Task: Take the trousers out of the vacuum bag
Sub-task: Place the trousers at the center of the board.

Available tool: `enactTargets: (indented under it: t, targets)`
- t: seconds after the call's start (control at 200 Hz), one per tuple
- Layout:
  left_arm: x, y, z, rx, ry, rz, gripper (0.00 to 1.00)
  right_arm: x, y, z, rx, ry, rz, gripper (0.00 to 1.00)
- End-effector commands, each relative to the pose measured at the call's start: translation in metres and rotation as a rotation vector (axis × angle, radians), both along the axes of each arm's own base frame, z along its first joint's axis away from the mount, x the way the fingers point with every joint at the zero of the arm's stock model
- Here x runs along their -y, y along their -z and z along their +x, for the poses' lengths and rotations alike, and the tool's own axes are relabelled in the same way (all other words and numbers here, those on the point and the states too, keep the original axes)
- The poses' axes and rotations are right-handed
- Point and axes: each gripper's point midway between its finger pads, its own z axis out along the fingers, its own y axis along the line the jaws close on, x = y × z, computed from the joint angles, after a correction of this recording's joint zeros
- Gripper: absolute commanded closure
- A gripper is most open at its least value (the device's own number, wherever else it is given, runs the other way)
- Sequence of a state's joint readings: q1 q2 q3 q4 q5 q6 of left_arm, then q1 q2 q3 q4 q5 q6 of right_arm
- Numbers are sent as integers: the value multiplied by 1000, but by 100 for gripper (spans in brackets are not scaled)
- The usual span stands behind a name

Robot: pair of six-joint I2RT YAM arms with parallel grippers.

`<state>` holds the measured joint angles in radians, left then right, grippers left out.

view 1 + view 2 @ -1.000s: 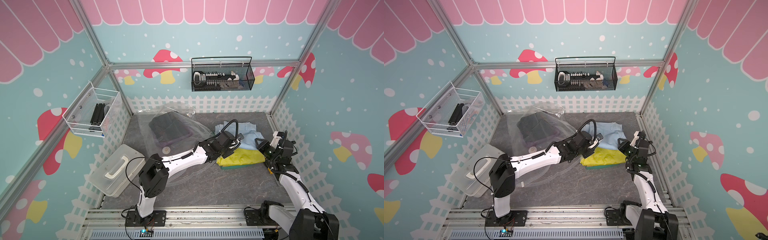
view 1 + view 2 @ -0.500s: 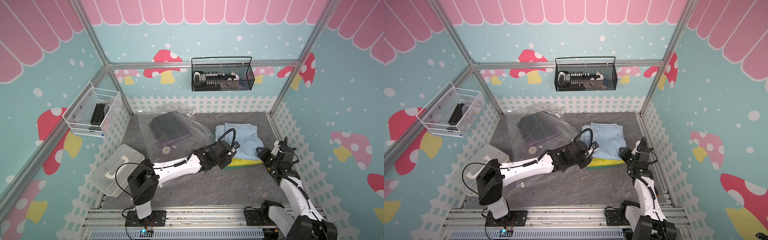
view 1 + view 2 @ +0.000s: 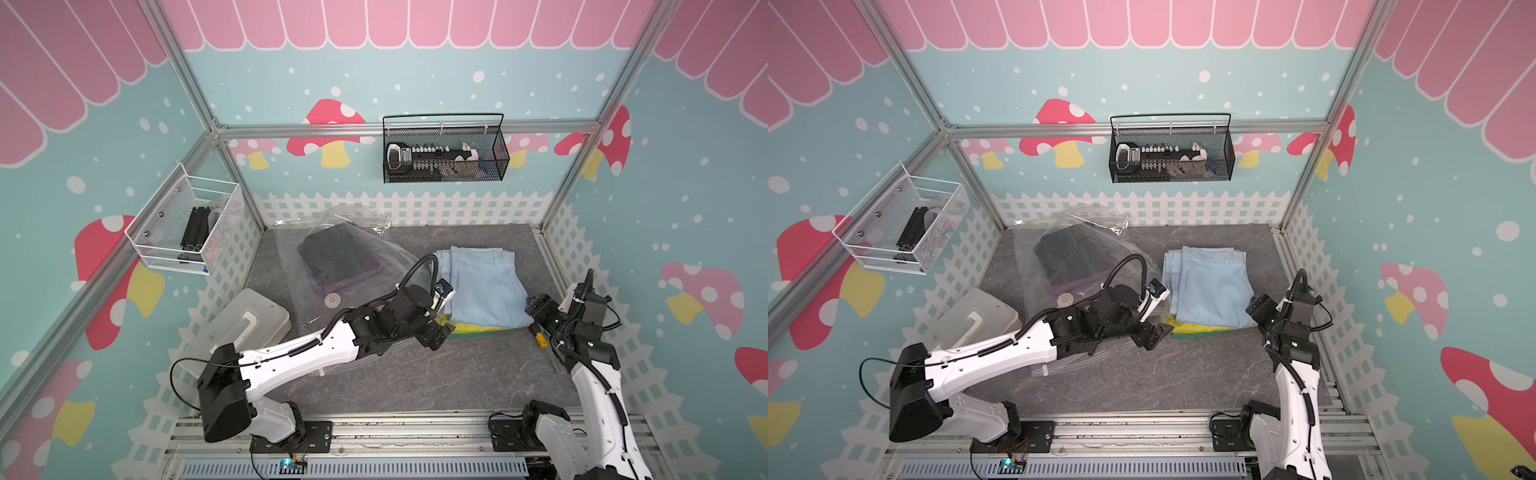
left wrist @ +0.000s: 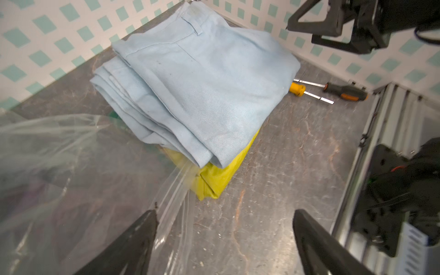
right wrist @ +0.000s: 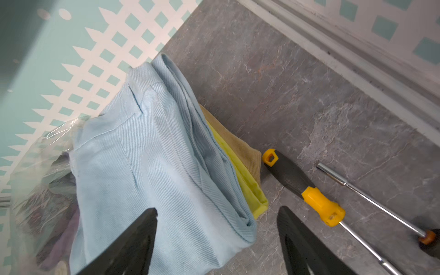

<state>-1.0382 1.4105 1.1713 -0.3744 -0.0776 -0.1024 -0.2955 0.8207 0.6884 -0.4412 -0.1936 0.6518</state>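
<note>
Blue trousers (image 3: 484, 286) top the stack (image 3: 473, 329) at right, outside the bag (image 3: 316, 299). Left gripper (image 4: 225, 214) and right gripper (image 5: 217, 210) gape wide, both empty. A dark pair (image 3: 336, 253) lies bagged far left; reach in there next.

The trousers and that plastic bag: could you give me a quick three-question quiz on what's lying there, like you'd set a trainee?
1. True or false: the light blue trousers lie outside the vacuum bag.
2. What lies right next to those trousers? A) a screwdriver B) scissors C) a cup
3. What colour is the pair directly under the light blue one?

Key: 1 true. 2 A. 3 the yellow pair.
</note>
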Motion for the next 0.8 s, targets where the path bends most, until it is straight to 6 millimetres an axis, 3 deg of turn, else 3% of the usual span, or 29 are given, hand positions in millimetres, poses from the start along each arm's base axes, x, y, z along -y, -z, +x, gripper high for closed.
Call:
enactTargets:
  t: [0.0, 0.165, 0.38, 0.465, 0.635, 0.795]
  targets:
    - [-20, 0, -10, -60, -52, -15, 1, -9, -16, 0, 10, -95, -41, 18]
    - [-56, -8, -16, -48, -131, 9, 1, -36, -35, 16, 82, -233, 14, 19]
    - [-108, -16, -24, -9, -223, 83, 1, -98, -40, 30, 84, -441, -26, 27]
    - [-126, -19, -25, 11, -262, 96, 1, -122, -35, 35, 71, -508, -37, 37]
    - [-162, -22, -19, 39, -374, 91, 1, -162, -16, 41, 29, -611, -46, 66]
    - [-178, -25, -19, 45, -409, 63, 1, -176, 19, 44, -70, -632, -64, 80]
